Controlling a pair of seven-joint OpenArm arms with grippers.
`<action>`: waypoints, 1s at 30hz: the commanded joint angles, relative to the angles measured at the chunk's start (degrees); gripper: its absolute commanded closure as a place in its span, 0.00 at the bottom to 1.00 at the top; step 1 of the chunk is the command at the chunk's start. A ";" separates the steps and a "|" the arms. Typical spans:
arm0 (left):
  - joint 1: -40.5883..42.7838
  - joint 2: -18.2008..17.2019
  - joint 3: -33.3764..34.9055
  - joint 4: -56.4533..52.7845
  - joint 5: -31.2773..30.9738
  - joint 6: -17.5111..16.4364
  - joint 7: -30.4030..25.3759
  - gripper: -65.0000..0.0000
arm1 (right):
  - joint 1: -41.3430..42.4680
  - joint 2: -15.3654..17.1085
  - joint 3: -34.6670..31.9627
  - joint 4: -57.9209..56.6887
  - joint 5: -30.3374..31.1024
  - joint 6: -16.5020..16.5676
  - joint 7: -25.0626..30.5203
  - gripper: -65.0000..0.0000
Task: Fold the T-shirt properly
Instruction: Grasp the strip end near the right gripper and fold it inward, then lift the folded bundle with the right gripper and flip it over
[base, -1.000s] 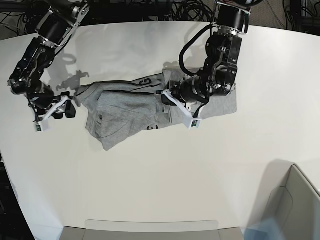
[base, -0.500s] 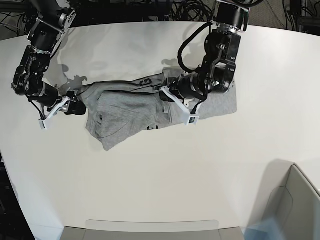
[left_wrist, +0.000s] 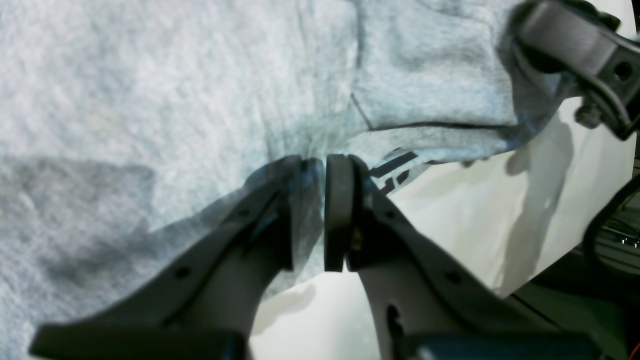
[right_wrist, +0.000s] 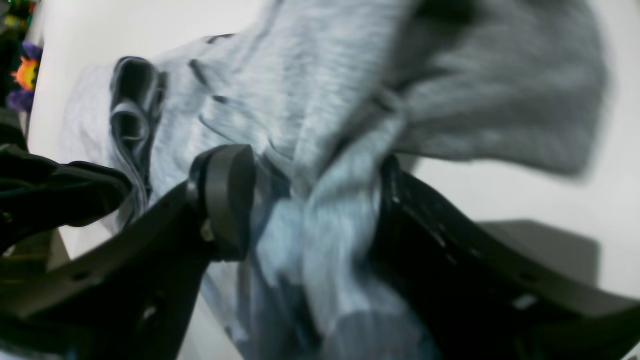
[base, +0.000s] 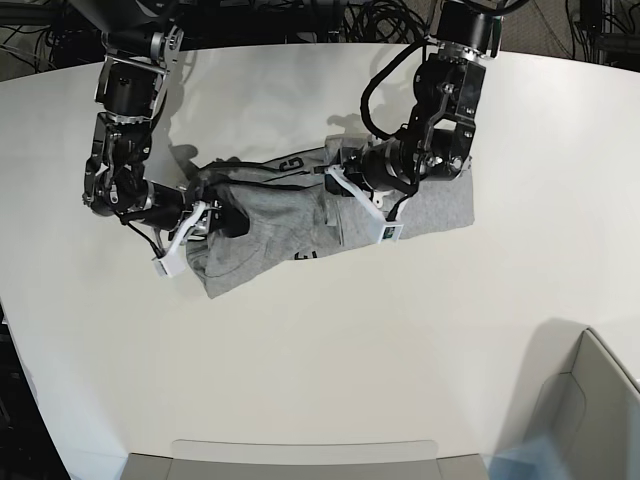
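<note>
The heather-grey T-shirt (base: 270, 215) lies crumpled across the white table (base: 400, 330), with bits of black lettering showing. My left gripper (base: 332, 190) sits at the shirt's middle. In the left wrist view the gripper (left_wrist: 320, 165) is slightly open over the cloth (left_wrist: 150, 100) near the lettering. My right gripper (base: 210, 215) is at the shirt's left end. In the blurred right wrist view its fingers (right_wrist: 225, 200) stand wide apart, and the gripper (right_wrist: 310, 200) has a thick bunch of cloth (right_wrist: 325, 100) between them.
A grey bin (base: 590, 400) stands at the front right corner. A grey tray edge (base: 300, 460) lies along the front. Cables run behind the table's far edge. The right gripper's black body (left_wrist: 575, 45) shows in the left wrist view.
My right gripper has swung right, from the bare table beside the shirt onto its left end, and cloth now bunches between its fingers. My left gripper shifted slightly.
</note>
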 joint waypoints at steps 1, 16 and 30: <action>-0.48 0.02 -0.10 1.22 -0.78 -0.07 -0.39 0.88 | 1.36 -0.68 -0.36 0.44 -3.01 0.40 -1.05 0.50; 5.49 -1.47 -5.72 18.80 -0.87 -0.07 0.23 0.88 | 6.20 -1.04 -0.36 0.62 -20.07 -7.25 -1.05 1.00; 11.12 -4.11 -21.19 18.54 -0.96 -0.42 0.32 0.88 | 3.65 5.73 -21.45 15.65 -21.30 -35.55 6.77 1.00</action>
